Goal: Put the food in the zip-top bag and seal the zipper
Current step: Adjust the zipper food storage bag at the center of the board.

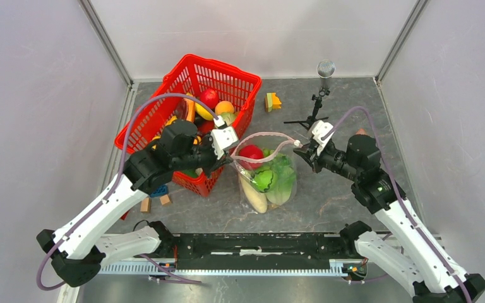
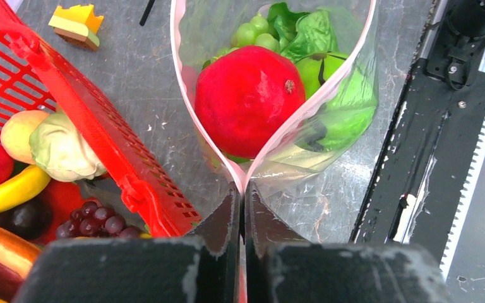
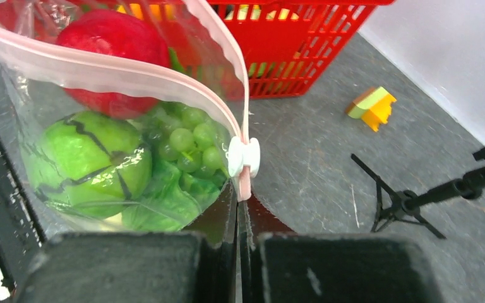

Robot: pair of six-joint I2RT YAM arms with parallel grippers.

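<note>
Top external shows left hand (image 1: 232, 153) and right hand (image 1: 301, 146) each pinching one end of the zipper (image 1: 264, 134), likely steadying the zip-top bag (image 1: 279, 189) for sealing.

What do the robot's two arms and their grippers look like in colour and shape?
The left arm and right arm have white shells and black joints. A purple cable runs along each. The left gripper and right gripper each have two dark wedge-shaped fingers.
</note>
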